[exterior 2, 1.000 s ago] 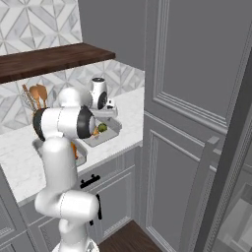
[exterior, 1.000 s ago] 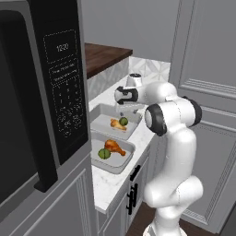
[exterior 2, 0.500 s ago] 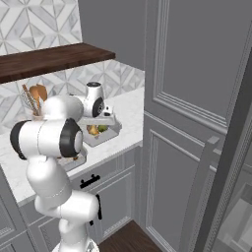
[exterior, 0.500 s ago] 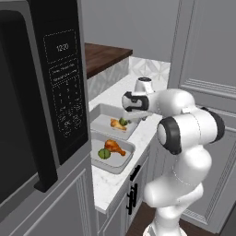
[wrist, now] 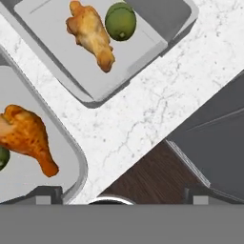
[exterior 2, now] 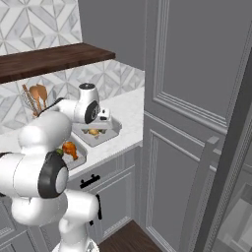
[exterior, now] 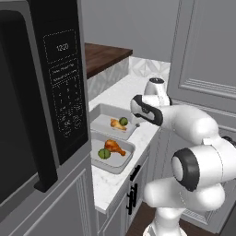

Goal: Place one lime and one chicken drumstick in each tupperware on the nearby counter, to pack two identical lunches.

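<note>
The fingers stand wide apart and hold nothing; their two dark tips rise at the bottom of the hand view, above the front edge of the counter. In the left base view the gripper hangs just beside the farther tray, at its 3 o'clock.

Judging from this, the main risk is a low sweep of the arm: the hand sits close over both rims, and a dip while pulling away could clip a flared edge and slide a tray toward the counter's front edge, or tip a lime rolling out. The trays are shallow, so little would stop it.

In the hand view, the farther tupperware lies at 12 o'clock from the fingers. It holds one chicken drumstick and one lime, touching or nearly so. The nearer tupperware lies at 9 o'clock, close to its twin. It holds a second drumstick and a second lime at the frame's left edge. Each tray appears packed alike, so the task looks finished.
</note>
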You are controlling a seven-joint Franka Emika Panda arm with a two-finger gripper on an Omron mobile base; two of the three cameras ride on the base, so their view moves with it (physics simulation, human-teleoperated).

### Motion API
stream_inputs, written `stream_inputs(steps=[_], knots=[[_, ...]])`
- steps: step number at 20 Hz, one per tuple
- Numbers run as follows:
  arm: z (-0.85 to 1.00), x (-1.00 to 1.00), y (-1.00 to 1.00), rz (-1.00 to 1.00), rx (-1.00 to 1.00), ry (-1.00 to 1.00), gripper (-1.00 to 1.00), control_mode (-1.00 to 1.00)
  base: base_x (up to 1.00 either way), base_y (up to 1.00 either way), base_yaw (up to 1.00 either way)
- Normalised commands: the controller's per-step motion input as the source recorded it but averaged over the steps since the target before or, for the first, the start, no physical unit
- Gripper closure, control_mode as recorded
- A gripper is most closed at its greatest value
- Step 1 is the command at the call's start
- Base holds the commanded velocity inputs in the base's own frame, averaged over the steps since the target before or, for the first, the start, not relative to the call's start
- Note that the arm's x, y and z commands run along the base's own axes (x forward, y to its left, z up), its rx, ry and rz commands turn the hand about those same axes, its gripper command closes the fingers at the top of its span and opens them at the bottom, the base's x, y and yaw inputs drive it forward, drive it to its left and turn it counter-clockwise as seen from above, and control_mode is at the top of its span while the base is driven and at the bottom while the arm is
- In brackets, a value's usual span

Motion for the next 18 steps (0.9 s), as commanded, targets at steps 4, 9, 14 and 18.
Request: stream_inputs(steps=[4,9,14,18], knots=[[0.39,-0.60,-0.40,0.00,0.00,0.00,-1.00,-1.00,0.00,0.00,0.00],[0.17,-0.83,-0.14,0.01,-0.01,0.00,-1.00,-1.00,0.00,0.00,0.00],[0.00,-0.67,0.00,0.07,0.00,0.01,-1.00,-1.00,0.00,0.00,0.00],[0.02,-0.51,0.17,0.07,0.00,0.02,-1.00,-1.00,0.00,0.00,0.00]])
